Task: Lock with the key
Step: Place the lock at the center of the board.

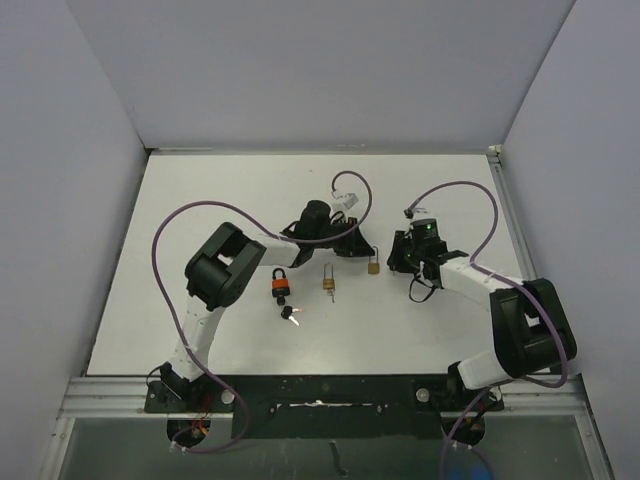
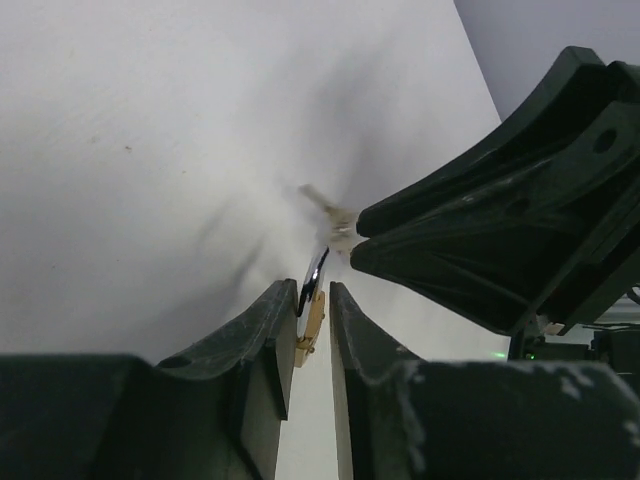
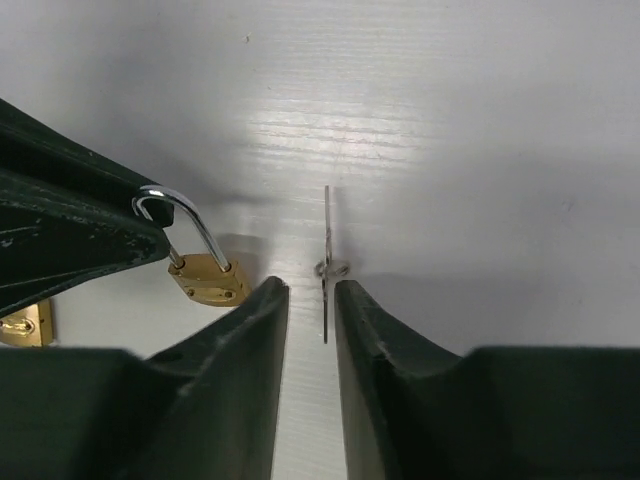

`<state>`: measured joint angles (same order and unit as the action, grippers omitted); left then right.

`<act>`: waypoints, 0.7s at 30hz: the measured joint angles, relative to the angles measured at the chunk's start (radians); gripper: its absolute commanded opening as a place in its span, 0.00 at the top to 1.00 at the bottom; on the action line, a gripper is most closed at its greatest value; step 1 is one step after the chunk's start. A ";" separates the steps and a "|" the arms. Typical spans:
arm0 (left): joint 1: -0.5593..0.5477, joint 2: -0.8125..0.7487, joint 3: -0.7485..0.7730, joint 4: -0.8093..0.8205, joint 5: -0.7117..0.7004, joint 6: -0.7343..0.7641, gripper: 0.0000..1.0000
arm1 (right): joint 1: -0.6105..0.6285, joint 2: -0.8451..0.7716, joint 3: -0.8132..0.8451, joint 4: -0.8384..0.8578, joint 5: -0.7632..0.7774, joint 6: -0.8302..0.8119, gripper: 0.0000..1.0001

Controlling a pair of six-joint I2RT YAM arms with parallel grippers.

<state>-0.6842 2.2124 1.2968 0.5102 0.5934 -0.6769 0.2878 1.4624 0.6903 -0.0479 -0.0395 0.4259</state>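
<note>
A small brass padlock (image 1: 373,266) lies mid-table between my two grippers. In the left wrist view the padlock (image 2: 311,325) sits between my left gripper's (image 2: 313,290) fingertips, leaning on the left finger with a slit of light on the other side. In the right wrist view the padlock (image 3: 207,279) points its chrome shackle (image 3: 190,222) toward the left gripper's finger. A thin silver key (image 3: 326,240) stands edge-on between my right gripper's (image 3: 312,285) fingertips, with a narrow gap on either side. The key (image 2: 325,207) juts from the right gripper straight ahead.
A second brass padlock (image 1: 328,283) lies nearer the front. An orange padlock (image 1: 281,286) lies left of it, with black-headed keys (image 1: 291,315) below. Grey walls close in the table on three sides. Purple cables loop above both arms.
</note>
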 measured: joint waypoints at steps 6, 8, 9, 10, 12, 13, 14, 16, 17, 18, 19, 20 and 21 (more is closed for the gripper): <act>0.009 0.000 0.000 0.025 0.014 -0.019 0.66 | 0.000 -0.004 0.000 0.014 -0.005 -0.001 0.61; 0.015 0.000 0.000 0.026 0.014 -0.019 0.65 | 0.000 -0.016 0.000 0.014 -0.005 -0.003 0.59; 0.018 0.000 0.000 0.026 0.014 -0.019 0.65 | 0.000 -0.027 0.000 0.014 -0.005 -0.006 0.58; 0.020 0.000 0.000 0.026 0.013 -0.019 0.65 | 0.000 -0.039 0.000 0.014 -0.005 -0.007 0.57; 0.024 0.000 0.000 0.026 0.012 -0.019 0.64 | 0.000 -0.070 0.000 0.014 -0.004 -0.013 0.56; 0.026 0.000 0.000 0.025 0.010 -0.019 0.64 | 0.000 -0.088 0.000 0.013 -0.003 -0.016 0.56; 0.027 0.000 0.000 0.025 0.007 -0.019 0.63 | 0.000 -0.101 0.000 0.012 -0.002 -0.018 0.56; 0.032 0.000 0.000 0.025 0.003 -0.017 0.63 | 0.000 -0.130 0.007 0.000 0.004 -0.018 0.56; 0.034 0.000 0.000 0.025 0.002 -0.016 0.63 | 0.000 -0.142 0.014 -0.010 0.006 -0.018 0.56; 0.035 0.000 0.000 0.024 0.001 -0.015 0.63 | 0.000 -0.152 0.022 -0.019 0.007 -0.017 0.56; 0.038 0.000 0.000 0.025 0.000 -0.014 0.63 | 0.000 -0.159 0.031 -0.029 0.007 -0.017 0.58; 0.039 0.000 0.000 0.025 -0.002 -0.013 0.63 | 0.000 -0.165 0.046 -0.044 0.008 -0.015 0.61; 0.042 0.000 0.000 0.024 -0.002 -0.010 0.63 | 0.000 -0.169 0.063 -0.061 0.008 -0.013 0.68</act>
<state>-0.6422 2.2120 1.2964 0.5346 0.5911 -0.6868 0.2878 1.2930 0.7528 -0.1089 -0.0311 0.4133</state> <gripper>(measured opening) 0.370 0.429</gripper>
